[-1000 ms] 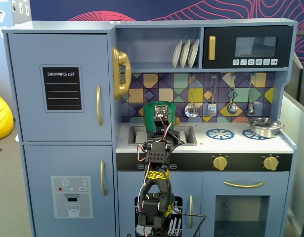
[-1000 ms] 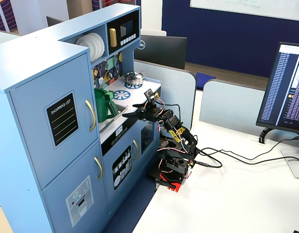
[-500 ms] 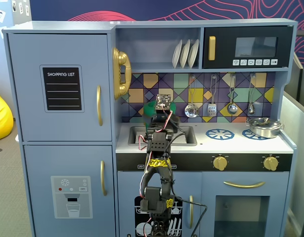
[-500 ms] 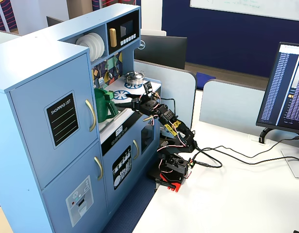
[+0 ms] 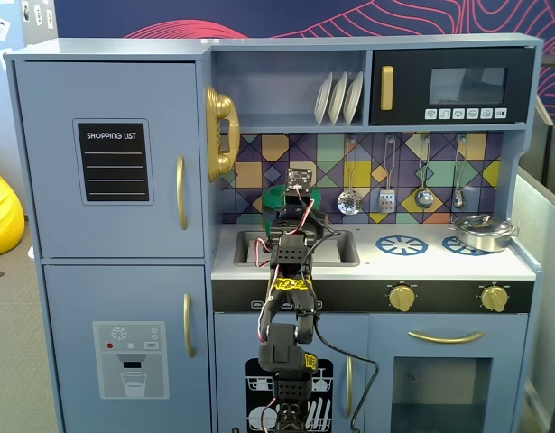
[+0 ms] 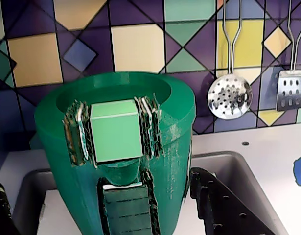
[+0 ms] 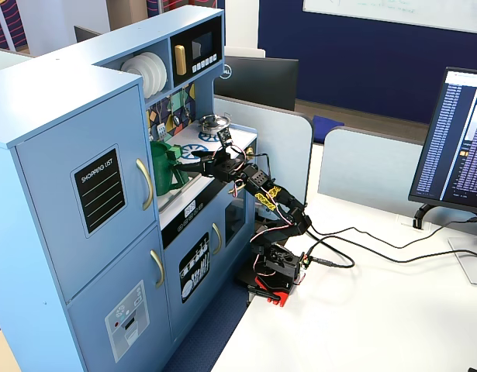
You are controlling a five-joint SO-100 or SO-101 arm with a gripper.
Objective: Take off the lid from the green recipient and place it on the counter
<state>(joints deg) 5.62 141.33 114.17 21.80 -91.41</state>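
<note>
The green recipient fills the middle of the wrist view, upright, with its ridged handle strip and a light green block facing me. It stands at the sink; its base is hidden. Inside its rim I see a sunken round green surface. I cannot tell the lid apart from it, and no knob shows. My gripper is open. One black finger is close beside the recipient's right wall and the other is at the left edge, apart from it. In both fixed views the recipient sits just beyond the gripper in the sink.
A silver pot stands on the right burner ring, with a bare burner ring to its left. A skimmer and a spatula hang on the tiled back wall right of the recipient. A shelf with plates hangs above.
</note>
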